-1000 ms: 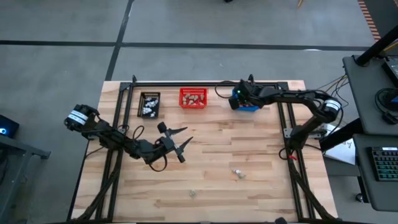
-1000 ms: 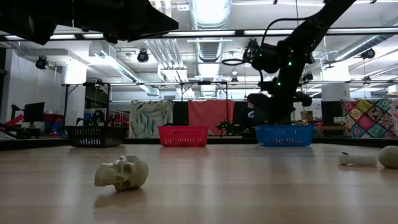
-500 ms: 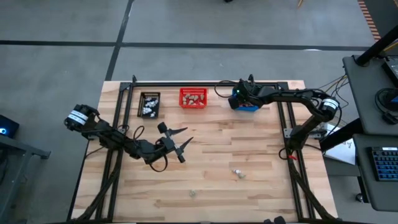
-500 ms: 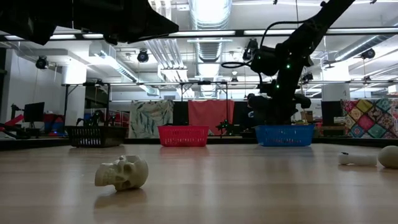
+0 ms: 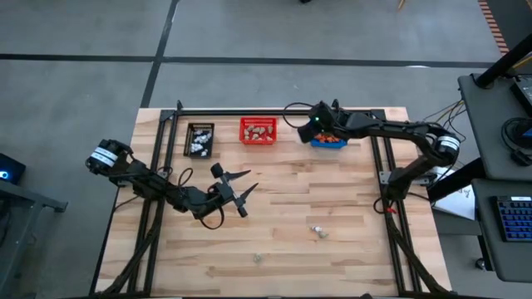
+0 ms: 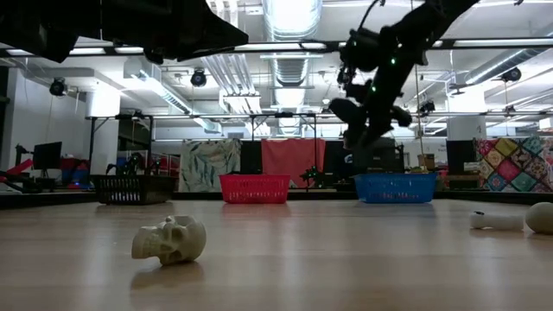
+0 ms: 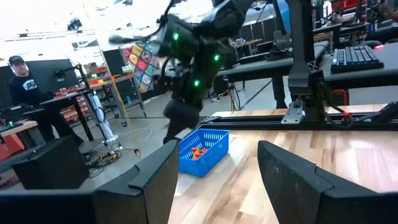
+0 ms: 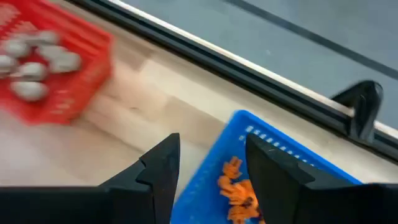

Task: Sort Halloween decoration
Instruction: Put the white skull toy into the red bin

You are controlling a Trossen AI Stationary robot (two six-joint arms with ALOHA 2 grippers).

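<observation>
My right gripper (image 8: 208, 180) hangs open above the left rim of the blue basket (image 5: 331, 142), nothing between its fingers. Orange Halloween decoration trinkets (image 8: 236, 186) lie in that basket. The red basket (image 5: 258, 130) holds beige-grey trinkets, and the black basket (image 5: 199, 139) holds white ones. Loose on the table rest a pale trinket (image 5: 318, 231) and a small skull (image 6: 169, 239), which lies on its side. My left gripper (image 5: 246, 190) waits open above the table's middle left, well away from the baskets.
The three baskets stand in a row along the far edge, in front of a black frame rail (image 5: 274, 111). A bone-like piece (image 6: 497, 221) and a round piece (image 6: 542, 217) lie at the near right. Bare wood stretches between the baskets and the loose pieces.
My right gripper has risen out of the blue basket and drawn a little toward the table's left, tipping as it went. The orange pieces in the basket now show from above.
</observation>
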